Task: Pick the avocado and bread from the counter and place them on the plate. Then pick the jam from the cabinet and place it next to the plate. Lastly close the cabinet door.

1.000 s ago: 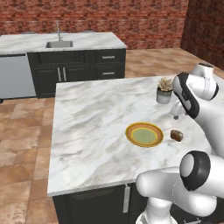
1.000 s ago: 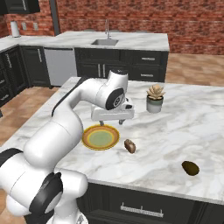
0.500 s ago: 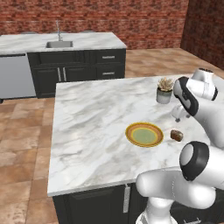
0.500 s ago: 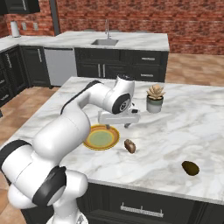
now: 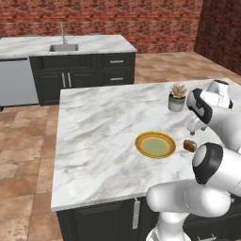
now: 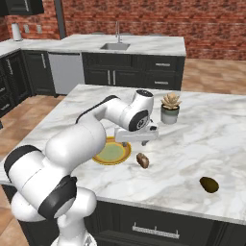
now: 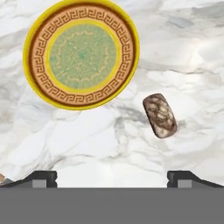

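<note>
Two foods still wait off the plate (image 7: 81, 54): your gripper (image 7: 112, 177), jaws spread wide and empty, has swung over above the bread (image 7: 159, 115) just beside the plate, while the avocado (image 6: 208, 184) sits near the counter's (image 6: 211, 139) front edge.

On the counter (image 5: 103, 136) the plate (image 5: 156, 144) lies with the bread (image 5: 189, 145) just beside it. A potted plant (image 5: 177, 97) stands behind them, near the arm.
</note>
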